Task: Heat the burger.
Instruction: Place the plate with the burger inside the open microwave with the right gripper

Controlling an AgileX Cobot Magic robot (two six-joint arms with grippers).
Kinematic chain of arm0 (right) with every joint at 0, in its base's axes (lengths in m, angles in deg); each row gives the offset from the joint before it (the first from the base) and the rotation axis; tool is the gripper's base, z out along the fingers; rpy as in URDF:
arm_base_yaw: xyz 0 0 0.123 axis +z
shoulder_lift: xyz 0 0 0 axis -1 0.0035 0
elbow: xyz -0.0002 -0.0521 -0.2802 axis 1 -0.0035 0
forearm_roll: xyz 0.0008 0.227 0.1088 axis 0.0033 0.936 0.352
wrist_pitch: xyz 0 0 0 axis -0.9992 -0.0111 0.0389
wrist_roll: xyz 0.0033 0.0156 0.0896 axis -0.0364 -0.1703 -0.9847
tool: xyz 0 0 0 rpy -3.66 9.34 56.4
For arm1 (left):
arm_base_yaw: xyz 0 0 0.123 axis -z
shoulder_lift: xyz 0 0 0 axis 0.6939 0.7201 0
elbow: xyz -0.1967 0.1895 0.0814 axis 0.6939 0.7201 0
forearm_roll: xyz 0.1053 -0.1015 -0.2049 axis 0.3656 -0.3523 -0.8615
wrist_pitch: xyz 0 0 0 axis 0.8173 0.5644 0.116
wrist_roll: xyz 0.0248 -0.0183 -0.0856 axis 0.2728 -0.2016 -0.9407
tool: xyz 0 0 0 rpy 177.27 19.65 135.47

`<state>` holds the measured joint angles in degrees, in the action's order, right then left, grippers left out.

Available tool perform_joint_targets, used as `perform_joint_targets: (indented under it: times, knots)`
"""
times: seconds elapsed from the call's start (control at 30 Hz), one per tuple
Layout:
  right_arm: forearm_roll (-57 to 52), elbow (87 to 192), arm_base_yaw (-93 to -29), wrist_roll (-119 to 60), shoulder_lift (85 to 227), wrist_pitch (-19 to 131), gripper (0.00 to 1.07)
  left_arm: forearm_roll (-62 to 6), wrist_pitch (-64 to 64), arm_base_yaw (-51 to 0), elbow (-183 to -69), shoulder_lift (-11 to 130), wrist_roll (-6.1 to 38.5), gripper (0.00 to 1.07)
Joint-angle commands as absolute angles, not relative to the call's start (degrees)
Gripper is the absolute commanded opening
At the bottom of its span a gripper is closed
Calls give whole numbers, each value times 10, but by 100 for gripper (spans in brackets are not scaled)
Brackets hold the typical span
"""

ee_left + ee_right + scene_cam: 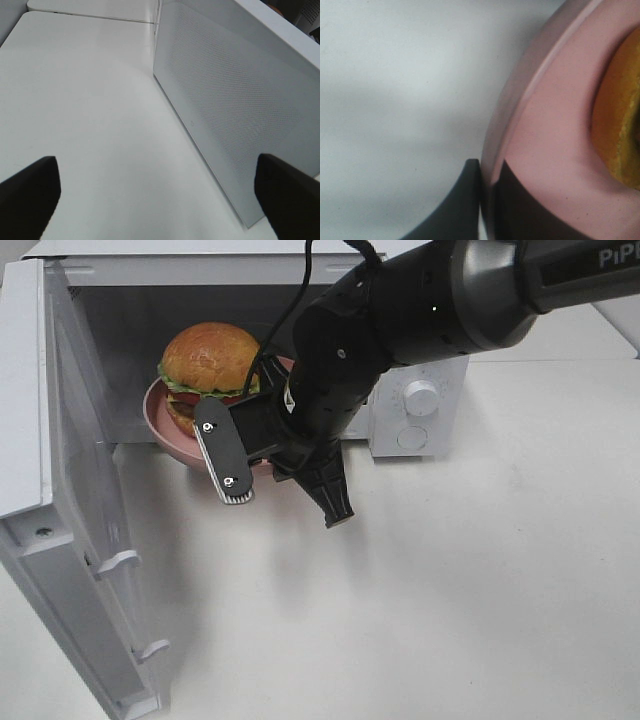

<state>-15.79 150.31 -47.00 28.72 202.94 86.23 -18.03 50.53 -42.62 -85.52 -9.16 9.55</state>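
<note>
The burger (pixel 208 362), with a golden bun, lettuce and tomato, sits on a round pink plate (pixel 168 435) in the mouth of the open white microwave (pixel 130 280). The plate's front edge hangs out past the oven floor. My right gripper (pixel 268 462) reaches in from the right and is shut on the plate's rim. In the right wrist view its fingers (pixel 462 210) pinch the pink rim (pixel 520 115), with the burger bun (pixel 615 125) beside them. My left gripper (pixel 160 200) is open and empty over bare table. It does not show in the exterior high view.
The microwave door (pixel 80 540) stands open at the left, toward the front. Its white perforated panel (pixel 230 110) fills the right half of the left wrist view. The control knobs (pixel 420 398) are at the microwave's right. White table (pixel 480 590) spreads in front and to the right.
</note>
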Motion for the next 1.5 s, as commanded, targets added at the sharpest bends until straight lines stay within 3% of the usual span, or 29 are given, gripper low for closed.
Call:
perform_joint_targets:
  times: [0.03,1.5]
  knots:
    - [-174,1525,-468,267,2032,847,0,-182,500,-426,-853,-100,97,98]
    - [-256,1847,-471,142,2223,936,0,-181,500,-426,-853,-100,97,98]
